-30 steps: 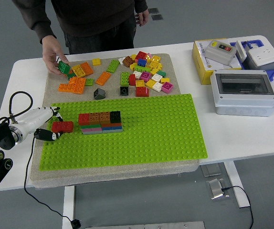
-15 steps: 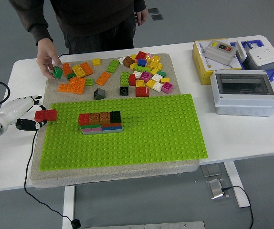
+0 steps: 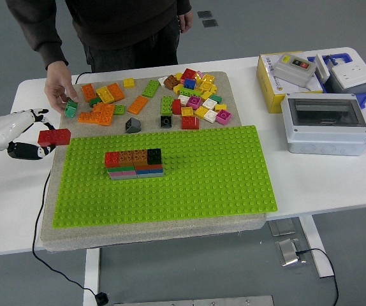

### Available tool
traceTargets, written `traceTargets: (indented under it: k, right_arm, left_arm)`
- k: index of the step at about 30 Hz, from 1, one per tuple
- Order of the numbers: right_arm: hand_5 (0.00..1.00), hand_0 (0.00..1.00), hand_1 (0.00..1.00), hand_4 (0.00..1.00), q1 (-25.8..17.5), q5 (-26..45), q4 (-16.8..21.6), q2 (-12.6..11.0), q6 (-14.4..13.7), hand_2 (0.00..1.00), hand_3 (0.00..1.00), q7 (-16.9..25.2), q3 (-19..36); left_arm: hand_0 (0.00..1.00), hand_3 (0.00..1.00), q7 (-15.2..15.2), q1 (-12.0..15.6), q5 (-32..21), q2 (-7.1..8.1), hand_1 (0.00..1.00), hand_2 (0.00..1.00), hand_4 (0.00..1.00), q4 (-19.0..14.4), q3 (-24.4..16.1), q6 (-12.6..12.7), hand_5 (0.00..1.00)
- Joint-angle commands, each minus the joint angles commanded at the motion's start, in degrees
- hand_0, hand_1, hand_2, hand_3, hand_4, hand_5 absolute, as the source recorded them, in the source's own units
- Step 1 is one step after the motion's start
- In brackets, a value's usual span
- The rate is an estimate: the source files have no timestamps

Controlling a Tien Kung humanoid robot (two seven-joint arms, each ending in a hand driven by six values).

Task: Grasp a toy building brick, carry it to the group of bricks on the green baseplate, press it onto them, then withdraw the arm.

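Red brick (image 3: 54,136) is pinched in our left hand (image 3: 25,138), held above table's left side, just off green baseplate (image 3: 170,185); brick stack (image 3: 134,164) sits apart. Person's hand (image 3: 59,95) touches green brick (image 3: 72,108).

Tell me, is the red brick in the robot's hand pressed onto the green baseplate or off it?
Off it. The red brick is held by the left hand beyond the green baseplate's left edge.

Lab or workshop: grey floor, white table (image 3: 336,178), electrical enclosure boxes (image 3: 324,123), trailing cable (image 3: 43,210).
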Motion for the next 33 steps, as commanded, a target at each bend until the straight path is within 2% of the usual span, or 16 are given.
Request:
traceTargets:
  k: [3,6,10,11,12,15,16,20,23,27,28,32,33]
  right_arm:
    - [0.998,0.625,0.597,0.646,-0.1,-0.5,0.0,-0.1,-0.1,0.692,0.774,0.0,0.5]
    - [0.998,0.625,0.597,0.646,-0.2,-0.7,0.0,-0.2,-0.1,0.692,0.774,0.1,0.9]
    - [0.998,0.626,0.597,0.645,-0.3,-1.1,0.0,-0.2,-0.1,0.687,0.774,0.2,1.3]
    - [0.998,0.626,0.597,0.645,-0.3,-1.2,0.0,-0.2,-0.1,0.687,0.774,0.2,1.3]
    - [0.998,0.626,0.597,0.645,-0.3,-1.2,0.0,-0.1,-0.1,0.687,0.774,0.2,1.3]
    - [0.998,0.626,0.597,0.645,-0.3,-1.2,0.0,-0.1,-0.1,0.687,0.774,0.3,1.2]
    - [0.998,0.626,0.597,0.646,-0.3,-1.1,0.0,-0.1,-0.2,0.687,0.774,0.3,1.1]
    - [0.998,0.626,0.597,0.646,-0.3,-0.8,0.0,-0.2,-0.3,0.687,0.774,0.4,0.7]
    - [0.998,0.627,0.597,0.646,-0.3,-0.5,0.0,-0.2,-0.4,0.686,0.774,0.5,0.5]
    - [0.998,0.627,0.597,0.646,-0.3,-0.6,0.0,-0.1,-0.4,0.686,0.774,0.5,0.4]
    - [0.998,0.627,0.597,0.646,-0.5,-0.9,0.0,-0.1,-0.4,0.686,0.774,0.5,0.4]
    - [0.998,0.627,0.597,0.646,-0.6,-1.1,0.0,0.0,-0.4,0.686,0.774,0.5,0.6]
    - [0.998,0.627,0.597,0.646,-0.6,-1.2,0.0,0.0,-0.4,0.687,0.774,0.5,0.6]
  left_arm:
    - [0.998,0.59,2.5,-0.7,0.5,-0.5,0.998,0.984,0.582,-4.4,1.4,-2.0,0.188]
    - [0.998,0.59,5.4,-1.6,1.4,-2.84,0.998,0.984,0.582,-8.4,1.8,-4.1,0.188]
    - [0.998,0.593,9.1,-3.1,3.5,-7.83,0.994,0.977,0.58,-11.2,0.7,-6.1,0.192]
    - [0.998,0.593,10.0,-3.3,4.1,-9.06,0.994,0.977,0.58,-11.3,0.5,-6.5,0.192]
    - [0.998,0.593,11.2,-3.6,4.9,-10.93,0.994,0.977,0.58,-11.4,0.5,-7.0,0.192]
    - [0.998,0.593,13.2,-4.0,6.1,-14.47,0.994,0.977,0.58,-11.3,1.0,-7.5,0.192]
    - [0.998,0.592,14.2,-4.2,6.6,-16.22,0.976,0.941,0.587,-11.3,1.5,-7.6,0.208]
    - [0.998,0.592,17.2,-4.2,7.5,-20.06,0.976,0.941,0.587,-11.2,3.1,-8.2,0.208]
    - [0.992,0.589,19.3,-4.1,8.1,-21.22,0.949,0.92,0.596,-11.2,3.5,-8.2,0.224]
    - [0.99,0.584,20.9,-4.5,8.8,-21.58,0.933,0.909,0.602,-10.9,3.4,-8.0,0.247]
    - [0.99,0.584,22.3,-5.1,9.6,-21.86,0.933,0.909,0.602,-9.9,3.1,-7.9,0.247]
    - [0.99,0.584,22.9,-5.4,9.9,-21.98,0.933,0.909,0.602,-9.3,3.0,-8.1,0.247]
    - [0.982,0.576,23.3,-5.5,10.0,-22.05,0.924,0.896,0.622,-9.1,3.0,-8.2,0.293]
